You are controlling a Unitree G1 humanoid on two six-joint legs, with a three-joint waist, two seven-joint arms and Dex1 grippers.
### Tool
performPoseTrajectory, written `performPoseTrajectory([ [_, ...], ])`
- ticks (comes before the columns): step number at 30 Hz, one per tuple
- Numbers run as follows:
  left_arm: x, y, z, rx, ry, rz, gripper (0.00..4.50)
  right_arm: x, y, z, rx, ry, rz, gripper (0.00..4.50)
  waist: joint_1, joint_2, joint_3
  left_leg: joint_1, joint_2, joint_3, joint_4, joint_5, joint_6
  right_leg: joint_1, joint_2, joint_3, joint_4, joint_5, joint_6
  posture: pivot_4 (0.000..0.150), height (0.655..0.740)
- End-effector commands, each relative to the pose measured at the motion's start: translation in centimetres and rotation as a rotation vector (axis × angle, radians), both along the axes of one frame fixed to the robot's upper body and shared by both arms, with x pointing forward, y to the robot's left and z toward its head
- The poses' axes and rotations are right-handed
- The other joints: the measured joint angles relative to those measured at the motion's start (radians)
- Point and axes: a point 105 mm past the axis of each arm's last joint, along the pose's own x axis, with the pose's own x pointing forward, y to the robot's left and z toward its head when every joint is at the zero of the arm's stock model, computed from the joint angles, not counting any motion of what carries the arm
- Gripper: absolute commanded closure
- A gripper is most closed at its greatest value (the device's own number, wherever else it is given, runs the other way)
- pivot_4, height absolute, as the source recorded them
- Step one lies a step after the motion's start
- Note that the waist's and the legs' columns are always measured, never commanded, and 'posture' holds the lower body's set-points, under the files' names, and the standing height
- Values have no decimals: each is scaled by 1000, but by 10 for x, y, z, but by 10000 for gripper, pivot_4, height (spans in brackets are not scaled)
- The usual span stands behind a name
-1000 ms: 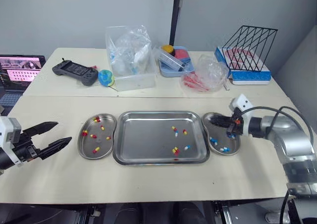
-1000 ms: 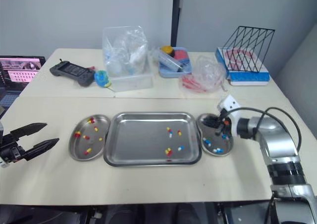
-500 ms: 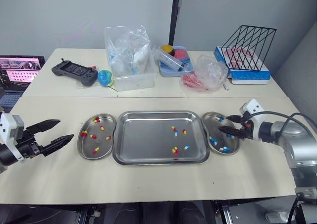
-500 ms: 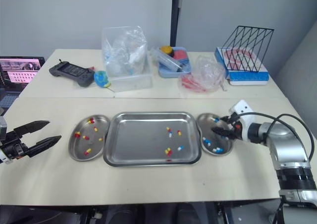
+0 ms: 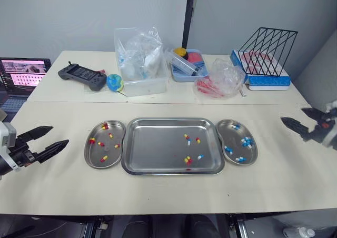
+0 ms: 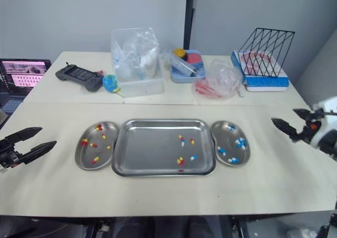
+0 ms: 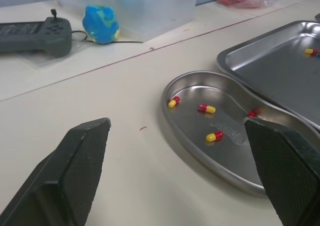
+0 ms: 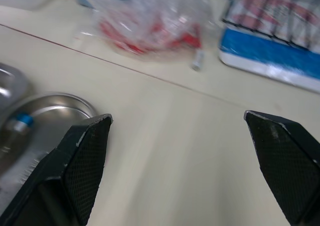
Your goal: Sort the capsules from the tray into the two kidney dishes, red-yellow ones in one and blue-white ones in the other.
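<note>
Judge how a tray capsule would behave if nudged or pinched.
The capsules are small and rounded on the smooth metal tray, so a nudge would probably roll or slide one. Being so tiny, one likely weighs little and could slip from a pinch.

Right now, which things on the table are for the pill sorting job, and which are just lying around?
For the job: tray, capsules lying in it, left kidney dish with red-yellow ones, right kidney dish with blue-white ones.
Just lying about: game controller, blue ball, clear box of bags, blue tub, wire rack, laptop.
</note>
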Motion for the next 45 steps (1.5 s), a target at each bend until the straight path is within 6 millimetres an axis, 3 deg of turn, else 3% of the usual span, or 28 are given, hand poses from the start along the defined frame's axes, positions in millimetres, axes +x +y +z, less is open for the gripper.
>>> performPoseTrajectory([
  [1, 1, 6, 12, 34, -49, 21, 0, -6, -13, 11, -16, -86, -55, 369, -6, 0, 0, 0, 0, 1, 0, 0, 0, 0, 0, 1, 0, 0, 0, 1500, 7400],
  [7, 3, 6, 11, 35, -53, 20, 0, -6, -9, 1, 7, -78, -51, 369, -15, 0, 0, 2, 1, 2, 0, 0, 0, 0, 1, 3, 1, 0, 0, 1500, 7400],
  [20, 6, 4, 13, 38, -58, 5, 0, -4, -4, 1, -10, -66, -37, 369, -9, 0, 0, 2, 1, 3, 0, 0, 0, 0, 0, 3, 1, 0, 0, 1500, 7400],
  [27, 14, -15, 24, 45, -64, -90, 0, -7, 0, 3, -21, -45, -20, 369, -5, 0, 0, 2, 1, 3, 0, 0, 0, 1, 0, 3, 1, 0, 0, 1500, 7400],
  [30, 19, -51, 25, 90, -43, -253, 0, -14, 21, 2, 31, 5, 83, 369, -5, 0, 0, 2, 1, 3, 0, 0, 0, 1, 0, 3, 1, 0, 0, 1500, 7400],
  [34, 26, -82, 36, 84, -46, -377, 0, -24, 44, 1, 59, 55, 180, 369, -3, 0, 0, 2, 1, 3, 0, 0, 0, 1, 1, 4, 2, 1, 1, 1500, 7400],
  [38, 19, -150, 32, 168, 86, -690, 0, -43, 58, -3, 93, 114, 228, 369, 4, 1, 0, 2, 0, 3, 0, 0, 0, 2, 1, 4, 1, 1, 2, 1500, 7400],
  [41, 23, -191, 38, 165, 73, -815, 0, -58, 67, -5, 101, 139, 260, 369, 18, 1, 0, 1, -1, 3, 2, 0, 1, 2, 2, 5, 1, 1, 3, 1500, 7400],
  [45, 26, -216, 31, 204, 71, -890, 0, -68, 71, -5, 97, 145, 257, 369, 16, 1, 0, 1, -3, 2, 3, 0, 1, 3, 4, 6, 1, 1, 4, 1500, 7400],
])
